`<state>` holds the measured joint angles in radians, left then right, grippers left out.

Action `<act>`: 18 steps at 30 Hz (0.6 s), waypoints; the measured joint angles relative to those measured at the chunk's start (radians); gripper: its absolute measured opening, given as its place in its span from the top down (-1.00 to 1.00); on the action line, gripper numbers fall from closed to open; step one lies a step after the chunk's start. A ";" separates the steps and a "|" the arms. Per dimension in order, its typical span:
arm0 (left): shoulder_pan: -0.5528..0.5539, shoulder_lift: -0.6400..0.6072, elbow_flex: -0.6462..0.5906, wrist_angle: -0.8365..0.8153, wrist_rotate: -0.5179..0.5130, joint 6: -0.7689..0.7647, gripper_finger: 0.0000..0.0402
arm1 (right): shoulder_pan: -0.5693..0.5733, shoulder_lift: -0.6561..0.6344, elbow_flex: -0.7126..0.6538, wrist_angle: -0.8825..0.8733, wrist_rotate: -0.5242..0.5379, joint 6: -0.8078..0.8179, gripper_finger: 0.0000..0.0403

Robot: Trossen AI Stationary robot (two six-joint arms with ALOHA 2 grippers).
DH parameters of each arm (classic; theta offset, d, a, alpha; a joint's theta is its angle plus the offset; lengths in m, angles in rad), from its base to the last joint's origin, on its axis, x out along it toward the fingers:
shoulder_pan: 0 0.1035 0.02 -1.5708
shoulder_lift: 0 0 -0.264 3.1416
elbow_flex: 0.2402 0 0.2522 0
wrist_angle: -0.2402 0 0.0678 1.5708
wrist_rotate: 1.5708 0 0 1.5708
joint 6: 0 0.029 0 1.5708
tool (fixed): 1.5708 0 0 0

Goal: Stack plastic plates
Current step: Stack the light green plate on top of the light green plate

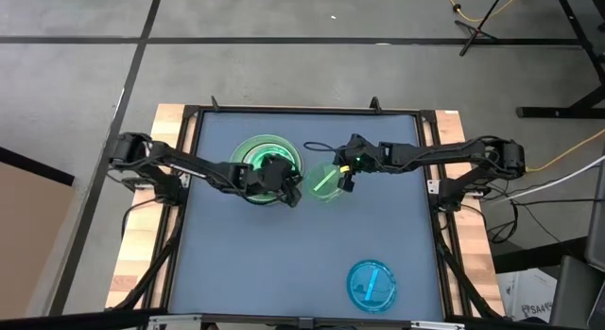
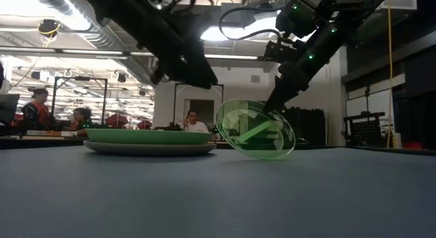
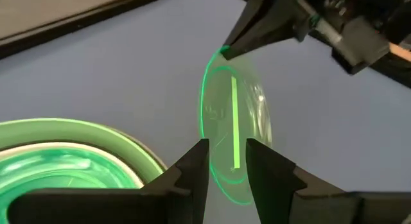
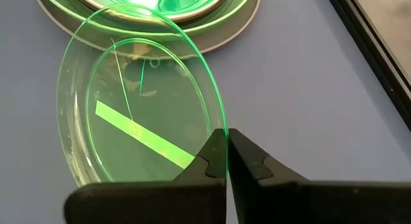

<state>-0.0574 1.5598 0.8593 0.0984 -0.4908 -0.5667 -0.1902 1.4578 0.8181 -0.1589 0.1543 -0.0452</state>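
The translucent green plate (image 2: pixel 255 129), pinched at its rim by the right gripper's (image 4: pixel 226 161) closed fingers, stood tilted with its lower edge on the surface (image 1: pixel 284 264) just beside the stack (image 1: pixel 264 158); the left gripper (image 3: pixel 227 161), fingers half open, should probably clamp it before release.

Table top (image 1: pixel 246 264) was flat blue-grey. Tilted small plate (image 1: pixel 326 182) see-through green with brighter green stripe across it. Stack (image 2: pixel 150 142): light green plate over grey one. Lone plate (image 1: pixel 371 284) translucent blue, lighter bar inside. Both arms dark.
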 joint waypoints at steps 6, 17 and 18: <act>0.000 0.082 0.000 0.060 -0.027 0.000 0.52 | 0.000 0.000 0.000 0.001 -0.001 0.000 1.00; 0.023 0.119 0.000 0.075 -0.051 0.000 0.52 | 0.000 0.000 0.000 0.020 -0.016 0.000 1.00; 0.025 0.119 0.000 0.077 -0.052 0.000 0.52 | 0.000 0.000 0.000 0.028 -0.016 0.000 1.00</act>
<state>-0.0321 1.6787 0.8593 0.1757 -0.5426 -0.5671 -0.1898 1.4578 0.8181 -0.1309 0.1383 -0.0451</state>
